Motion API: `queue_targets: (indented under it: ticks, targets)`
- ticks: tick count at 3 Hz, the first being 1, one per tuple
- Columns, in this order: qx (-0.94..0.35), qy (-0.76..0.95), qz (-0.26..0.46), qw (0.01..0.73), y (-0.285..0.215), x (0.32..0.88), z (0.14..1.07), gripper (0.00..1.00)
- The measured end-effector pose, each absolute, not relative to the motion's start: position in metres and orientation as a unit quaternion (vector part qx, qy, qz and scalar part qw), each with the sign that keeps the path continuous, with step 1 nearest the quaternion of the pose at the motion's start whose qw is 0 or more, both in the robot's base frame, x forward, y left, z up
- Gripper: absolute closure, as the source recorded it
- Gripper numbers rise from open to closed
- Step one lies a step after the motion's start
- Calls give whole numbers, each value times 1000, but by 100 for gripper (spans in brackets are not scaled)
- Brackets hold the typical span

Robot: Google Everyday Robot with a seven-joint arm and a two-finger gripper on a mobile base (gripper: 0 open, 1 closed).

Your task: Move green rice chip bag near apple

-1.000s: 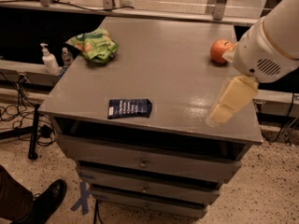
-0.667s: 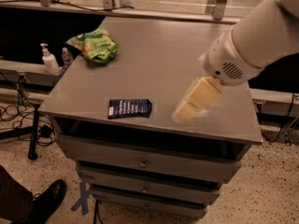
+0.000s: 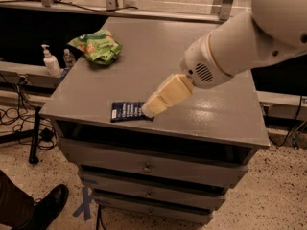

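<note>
The white arm (image 3: 240, 42) reaches in from the upper right, stretched low across the grey cabinet top (image 3: 144, 66) and angled down to the left. The cream gripper (image 3: 147, 110) points at the front edge, its tip right over the right end of the dark blue packet (image 3: 125, 111). Whether the gripper is spread or closed, I cannot tell from this side.

The green rice chip bag (image 3: 96, 46) lies crumpled at the back left corner, well apart from the gripper. The apple is hidden: the arm covers the back right of the top.

Below, the drawers (image 3: 148, 166) are all shut, contents unseen. A pump bottle (image 3: 49, 61) stands on the ledge to the left.

A second ago the gripper hung by the front right edge with the apple in plain view; now it has swept left across the top to the packet. The bag and the packet have not moved.
</note>
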State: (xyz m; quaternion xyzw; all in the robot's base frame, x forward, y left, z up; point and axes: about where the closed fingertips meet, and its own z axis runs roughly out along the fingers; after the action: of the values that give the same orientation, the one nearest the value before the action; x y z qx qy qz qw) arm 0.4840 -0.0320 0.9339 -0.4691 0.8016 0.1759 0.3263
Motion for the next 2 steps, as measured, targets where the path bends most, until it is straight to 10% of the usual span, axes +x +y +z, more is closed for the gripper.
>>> queue_targets:
  ticks: [2]
  targets:
    - [-457, 794, 184, 356, -23, 504, 913, 0]
